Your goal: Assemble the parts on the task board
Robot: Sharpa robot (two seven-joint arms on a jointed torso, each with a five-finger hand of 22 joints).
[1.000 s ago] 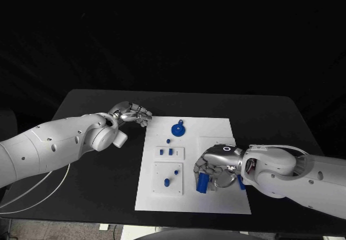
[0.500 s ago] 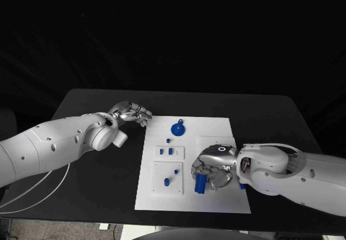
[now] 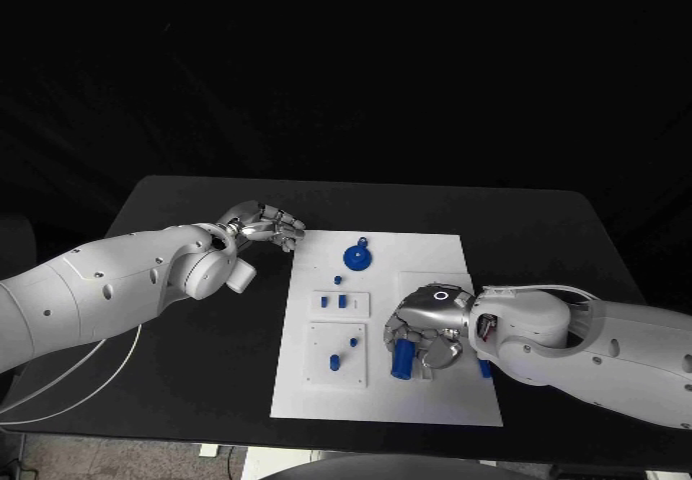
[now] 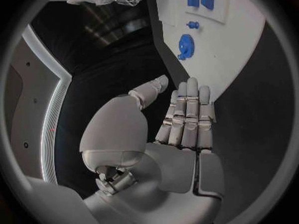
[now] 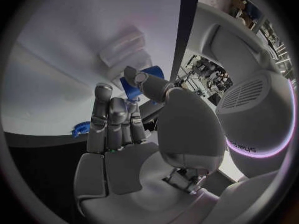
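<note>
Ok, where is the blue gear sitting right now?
In the head view the blue gear lies on the far part of the task board, beyond the small inset plates and just right of the left hand, which is not touching it.

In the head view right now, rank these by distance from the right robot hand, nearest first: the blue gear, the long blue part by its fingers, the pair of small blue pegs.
1. Long blue part: at the right robot hand, among its fingers.
2. Pair of small blue pegs: on the task board, toward the left arm's side.
3. Blue gear: near the board's far edge.
</note>
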